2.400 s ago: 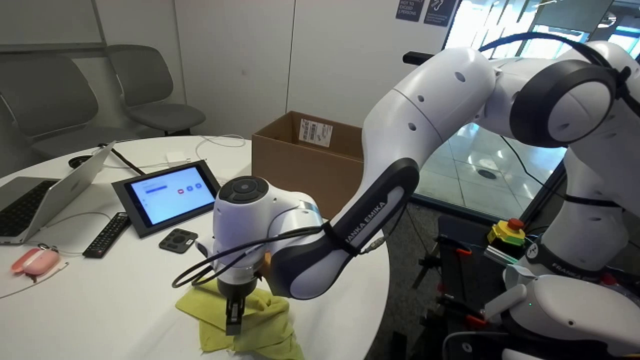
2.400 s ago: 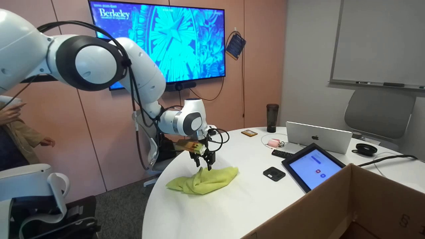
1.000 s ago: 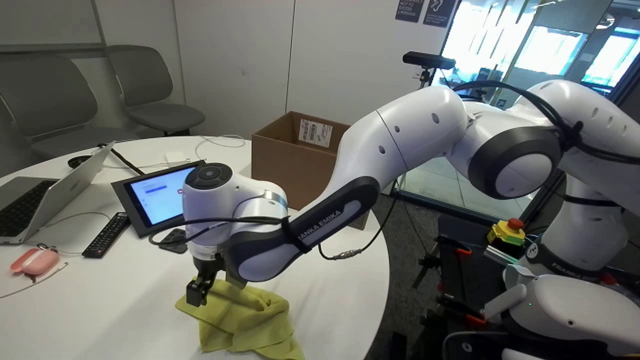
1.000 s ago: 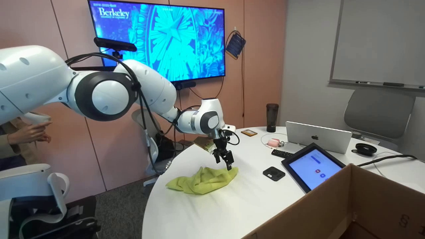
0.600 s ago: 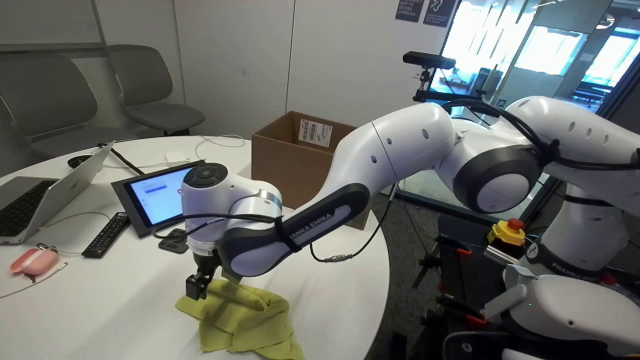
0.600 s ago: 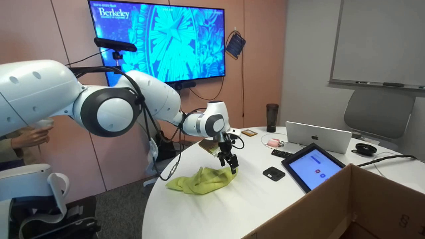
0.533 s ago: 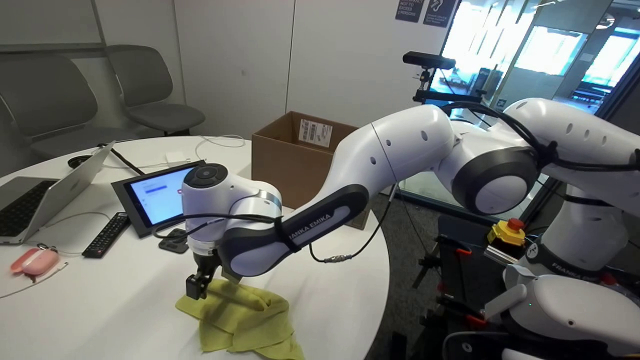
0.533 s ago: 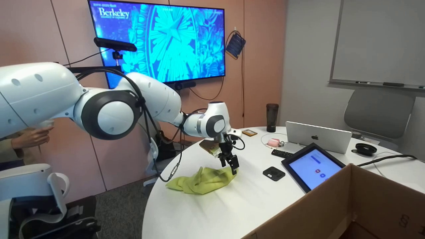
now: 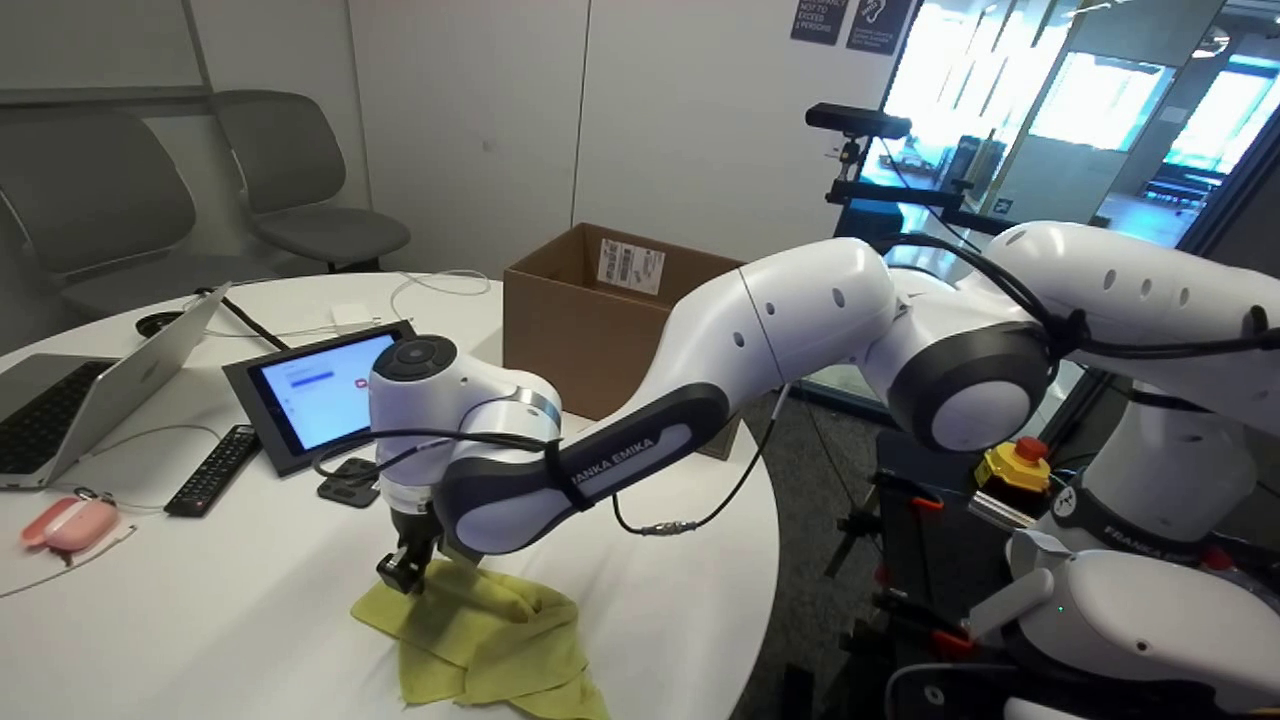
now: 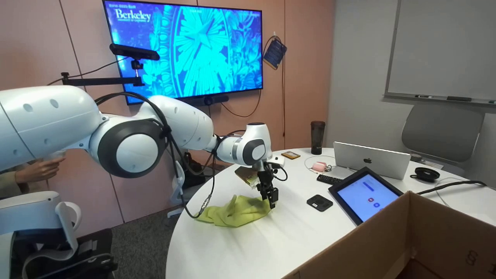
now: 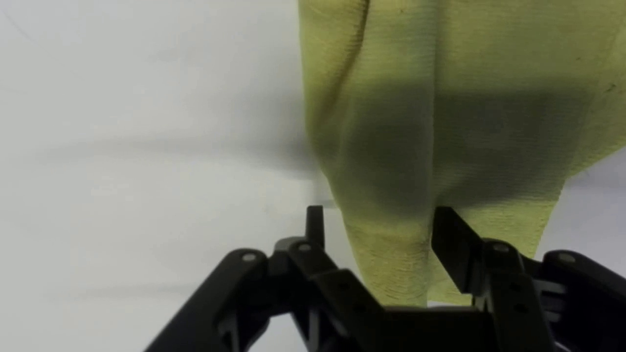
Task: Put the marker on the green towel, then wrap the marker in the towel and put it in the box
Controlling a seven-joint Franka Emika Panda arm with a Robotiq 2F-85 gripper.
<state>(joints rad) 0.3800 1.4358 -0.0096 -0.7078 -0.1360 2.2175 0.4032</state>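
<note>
In the wrist view my end effector (image 11: 377,220) stands fairly wide, with a folded strip of the green towel (image 11: 455,122) between its tips, not yet pinched as far as I can tell. I see no marker; whether it lies inside the folds, I cannot say. In an exterior view the green towel lies bunched on the counter (image 9: 230,600), right at and beside my tips, so I judge the wrapping at least begun. In an exterior view the box (image 10: 395,232) stands well apart from my end effector, the green towel outside it: gripping, lifting and boxing are, I judge, what is left.
</note>
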